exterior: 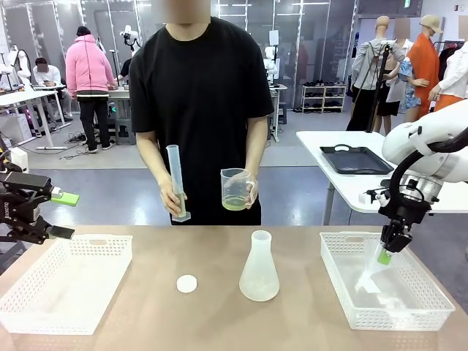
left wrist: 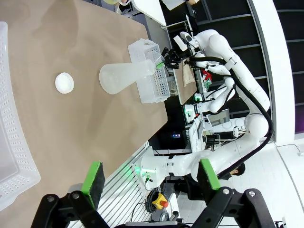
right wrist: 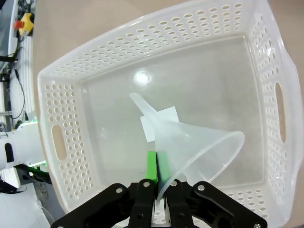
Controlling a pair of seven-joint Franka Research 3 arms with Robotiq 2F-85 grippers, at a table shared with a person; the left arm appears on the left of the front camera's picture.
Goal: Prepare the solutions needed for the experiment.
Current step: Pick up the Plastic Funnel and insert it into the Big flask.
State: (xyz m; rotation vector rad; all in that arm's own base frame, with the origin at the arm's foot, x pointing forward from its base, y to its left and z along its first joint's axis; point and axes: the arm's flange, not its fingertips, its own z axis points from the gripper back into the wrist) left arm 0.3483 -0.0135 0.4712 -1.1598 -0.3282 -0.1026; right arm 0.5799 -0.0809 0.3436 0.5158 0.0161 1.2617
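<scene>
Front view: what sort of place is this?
Probably a robotics lab staging a chemistry bench: a frosted conical flask on the tan table, a person holding a clear measuring cylinder and a clear beaker of yellow liquid.

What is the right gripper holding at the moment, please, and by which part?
The right gripper pinches the translucent plastic funnel by the wall of its wide cone.

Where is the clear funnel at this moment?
In the front view the funnel is inside the white basket at the table's right side, right of the conical flask, its rim pinched by the right gripper.
</scene>
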